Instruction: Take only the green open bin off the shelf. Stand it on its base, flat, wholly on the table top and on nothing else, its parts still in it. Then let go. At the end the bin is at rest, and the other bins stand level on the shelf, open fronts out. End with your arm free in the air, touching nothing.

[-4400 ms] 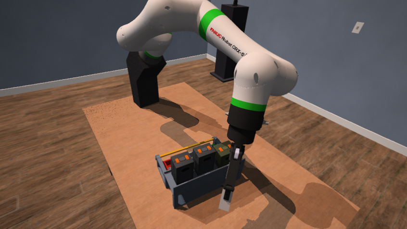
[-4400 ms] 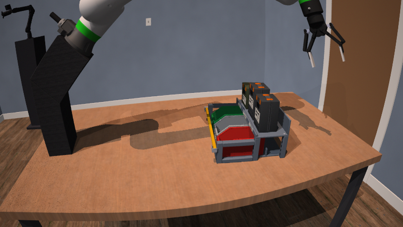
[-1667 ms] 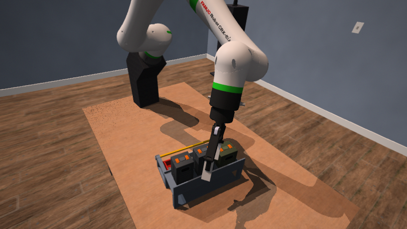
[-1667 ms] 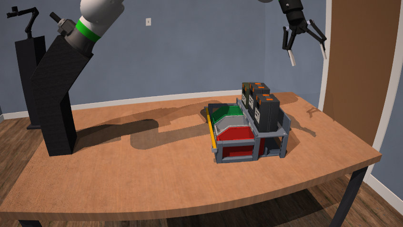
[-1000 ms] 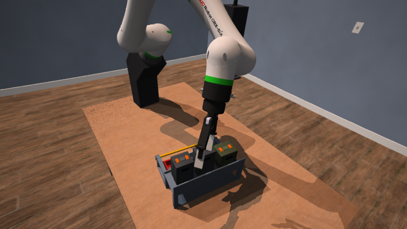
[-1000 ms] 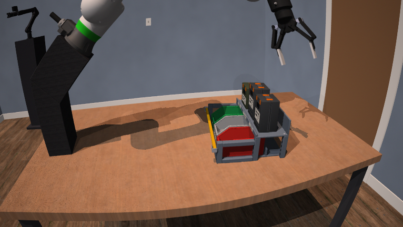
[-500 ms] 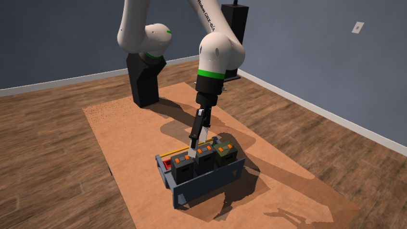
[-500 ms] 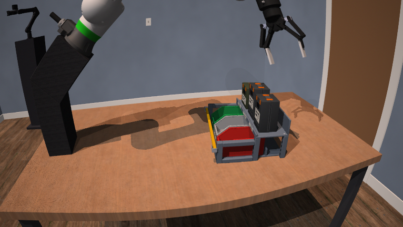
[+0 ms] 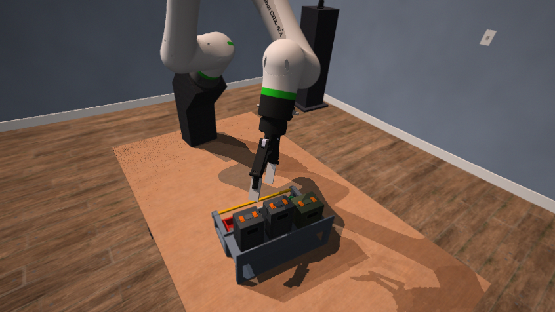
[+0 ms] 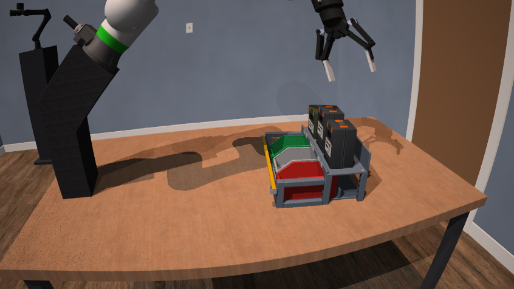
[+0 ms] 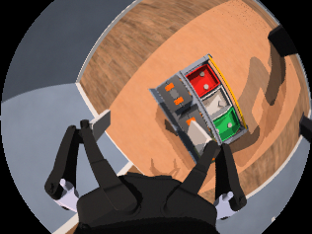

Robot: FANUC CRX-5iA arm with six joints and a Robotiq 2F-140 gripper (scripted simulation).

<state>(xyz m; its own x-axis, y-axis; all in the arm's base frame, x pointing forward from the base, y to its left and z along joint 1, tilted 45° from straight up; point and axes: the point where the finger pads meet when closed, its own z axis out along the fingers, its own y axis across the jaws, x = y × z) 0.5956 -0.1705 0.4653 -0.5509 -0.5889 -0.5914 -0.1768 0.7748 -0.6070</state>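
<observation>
The green open bin (image 10: 289,144) sits at the far end of the grey shelf (image 10: 316,169), next to a grey bin (image 10: 294,157) and a red bin (image 10: 301,171). In the wrist view the green bin (image 11: 226,121) shows white parts inside. In the top view the bins are mostly hidden behind the shelf's boxes; only a bit of the red bin (image 9: 227,223) shows. My gripper (image 10: 349,68) is open and empty, high above the shelf. It also shows in the top view (image 9: 263,185) and in the wrist view (image 11: 147,197).
Two dark boxes (image 10: 339,142) and one olive-green box (image 9: 308,207) with orange clips stand on the shelf's upper back tier. A yellow bar (image 10: 268,162) runs along the shelf's front. The black robot pedestal (image 10: 68,133) stands on the table at the left.
</observation>
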